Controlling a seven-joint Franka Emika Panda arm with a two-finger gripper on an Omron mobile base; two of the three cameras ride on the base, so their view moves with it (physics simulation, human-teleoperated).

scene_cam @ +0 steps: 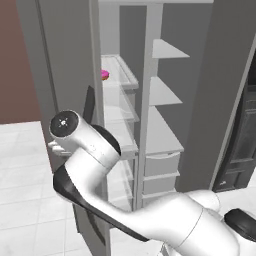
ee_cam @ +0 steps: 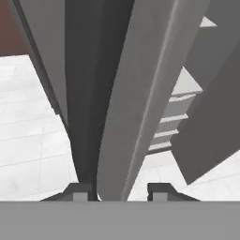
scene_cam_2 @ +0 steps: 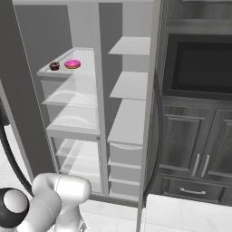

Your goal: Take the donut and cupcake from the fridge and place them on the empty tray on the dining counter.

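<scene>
The fridge [scene_cam_2: 104, 90] stands open, with white shelves inside. On its upper left shelf lie the pink donut [scene_cam_2: 72, 64] and, just left of it, the small dark cupcake [scene_cam_2: 54, 66]. From the left base camera the donut [scene_cam: 105, 75] peeks out past the edge of the left door. In the hand view my gripper [ee_cam: 119, 192] is open near the long curved handle [ee_cam: 136, 93] of that left door, not gripping the bar. That handle [scene_cam: 90, 107] runs dark down the door just above my elbow. The tray and dining counter are out of view.
The fridge's right door [scene_cam: 215, 75] is swung wide open. Dark cabinets [scene_cam_2: 190, 145] with a built-in oven [scene_cam_2: 199, 63] stand right of the fridge. White tiled floor [scene_cam: 25, 165] lies to the left, with a brown wall [scene_cam: 15, 60] behind it.
</scene>
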